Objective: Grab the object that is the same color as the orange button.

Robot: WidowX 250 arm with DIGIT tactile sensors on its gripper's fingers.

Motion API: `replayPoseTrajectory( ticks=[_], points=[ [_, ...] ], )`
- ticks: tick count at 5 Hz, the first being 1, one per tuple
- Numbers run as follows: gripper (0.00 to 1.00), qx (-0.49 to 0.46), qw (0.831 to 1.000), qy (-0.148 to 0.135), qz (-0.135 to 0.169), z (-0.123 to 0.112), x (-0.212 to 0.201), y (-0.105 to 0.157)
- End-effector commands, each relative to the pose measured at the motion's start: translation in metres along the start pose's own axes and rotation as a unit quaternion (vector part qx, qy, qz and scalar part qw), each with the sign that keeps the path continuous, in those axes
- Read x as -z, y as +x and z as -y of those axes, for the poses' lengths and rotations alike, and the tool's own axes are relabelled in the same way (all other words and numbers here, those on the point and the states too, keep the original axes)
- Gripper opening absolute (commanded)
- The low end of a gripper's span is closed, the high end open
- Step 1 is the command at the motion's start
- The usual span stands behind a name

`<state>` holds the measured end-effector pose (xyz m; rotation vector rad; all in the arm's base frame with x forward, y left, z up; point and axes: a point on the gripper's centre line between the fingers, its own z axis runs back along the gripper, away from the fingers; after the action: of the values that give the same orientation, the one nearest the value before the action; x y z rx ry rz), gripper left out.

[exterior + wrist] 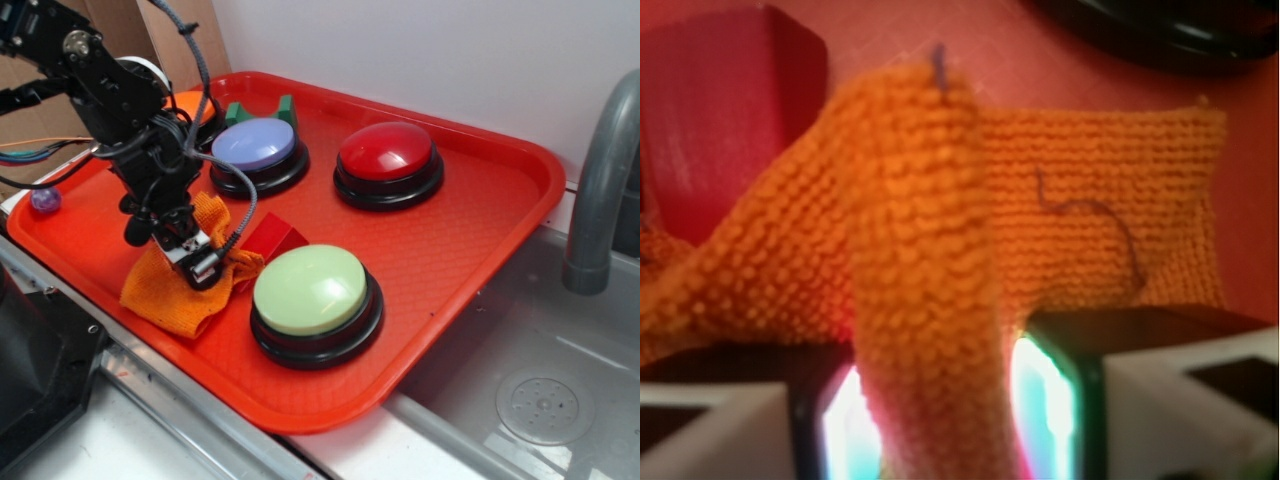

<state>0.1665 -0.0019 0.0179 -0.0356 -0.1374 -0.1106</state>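
The object, a fuzzy orange cloth (160,292), lies at the tray's front left, and a raised fold of it (920,250) runs up between my fingers. My gripper (197,252) (940,420) is shut on that fold, with a lit pad (1045,400) on each side. The cloth's lower edge appears to rest on the red tray (470,230). The orange button (188,102) shows only as a sliver behind the arm at the back left.
A red wedge block (272,238) (720,130) sits right beside the cloth. A green button (312,290), a purple button (255,145) and a red button (387,152) stand on the tray. Green blocks (262,110) sit at the back. A sink with a faucet (600,180) lies to the right.
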Motion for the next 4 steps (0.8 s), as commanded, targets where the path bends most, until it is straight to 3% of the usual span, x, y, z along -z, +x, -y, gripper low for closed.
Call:
replayPoseTrajectory(
  ticks=[1, 3, 4],
  points=[
    [0.0, -0.009, 1.0, 0.021, -0.007, -0.005, -0.009, 0.005],
    [0.0, -0.03, 0.999, 0.022, -0.022, -0.01, -0.023, 0.009],
    [0.0, -0.034, 0.998, 0.028, -0.051, -0.017, -0.061, 0.02]
  ],
)
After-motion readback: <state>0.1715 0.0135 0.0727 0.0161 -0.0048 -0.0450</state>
